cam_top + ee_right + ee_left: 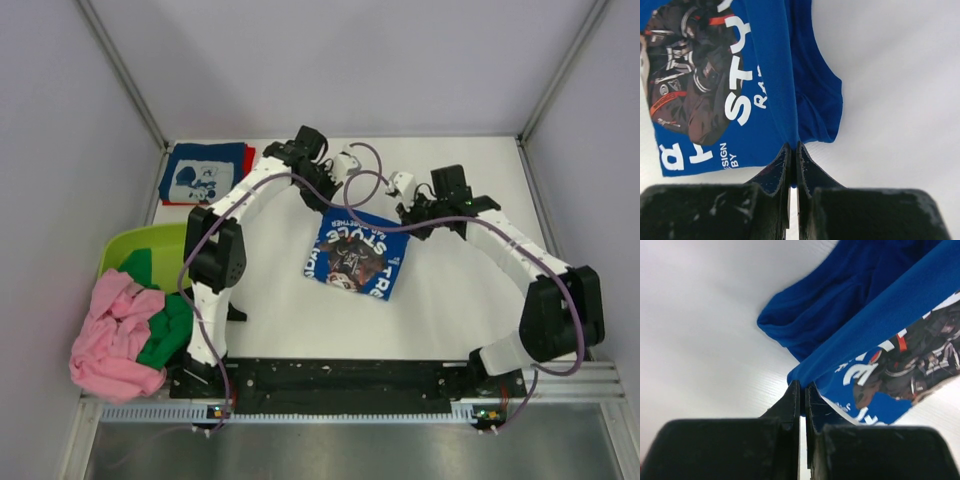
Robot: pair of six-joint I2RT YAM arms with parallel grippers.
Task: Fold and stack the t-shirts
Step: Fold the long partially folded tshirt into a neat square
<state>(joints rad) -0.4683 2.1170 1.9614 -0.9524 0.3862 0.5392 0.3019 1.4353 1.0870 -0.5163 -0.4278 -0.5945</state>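
The royal blue t-shirt with a dark graphic print lies partly folded in the middle of the table. My left gripper is shut on its far left corner; the pinched cloth shows in the left wrist view, at the fingertips. My right gripper is shut on its far right corner, with the cloth running up from the fingertips. A folded navy t-shirt with white cartoon print lies on a red one at the far left. Pink and green t-shirts are bunched at the near left.
A lime-green plastic tub holds part of the bunched pile at the left edge. The enclosure walls close in the table on three sides. The arm bases stand on a black rail at the near edge.
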